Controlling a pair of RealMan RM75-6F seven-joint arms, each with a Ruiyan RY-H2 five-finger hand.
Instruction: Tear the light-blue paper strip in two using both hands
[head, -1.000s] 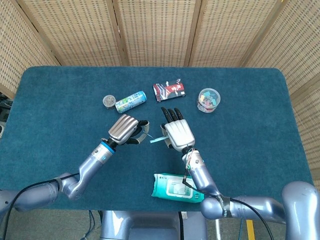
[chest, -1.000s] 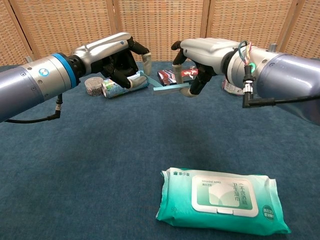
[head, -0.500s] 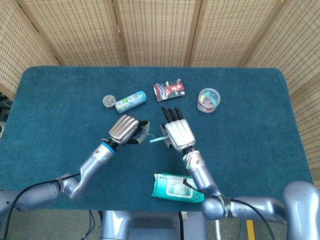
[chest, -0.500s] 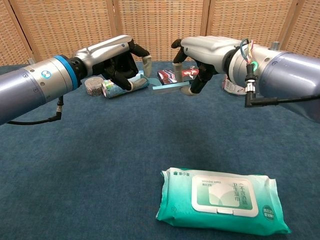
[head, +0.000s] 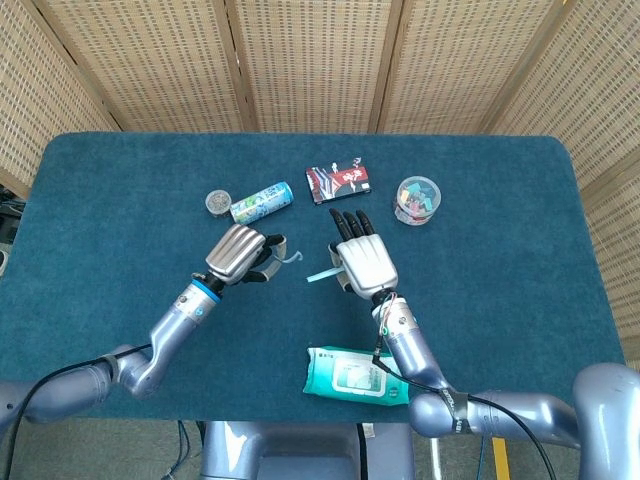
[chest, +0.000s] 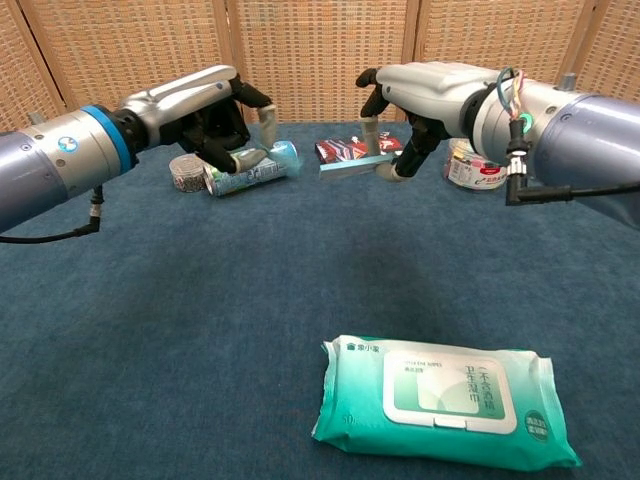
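Note:
The light-blue paper strip is in two pieces. The longer piece (chest: 348, 166) (head: 322, 274) sticks out leftward from my right hand (chest: 420, 100) (head: 365, 262), pinched between its thumb and a finger above the table. My left hand (chest: 210, 115) (head: 238, 255) is curled, and a short light-blue scrap (head: 288, 256) shows at its fingertips. In the chest view that scrap is hard to tell from the can behind it. A gap of bare cloth separates the two hands.
A teal wet-wipes pack (chest: 445, 400) (head: 355, 375) lies near the front edge. Behind the hands lie a green-blue can (head: 262, 202), a small round tin (head: 216, 203), a red-and-black packet (head: 339, 182) and a clear cup of coloured bits (head: 417, 200). The blue tablecloth (head: 480, 300) covers the table.
The hands have pulled apart, left going left and right going right. The strip that spanned between them is now split, with a piece in each hand.

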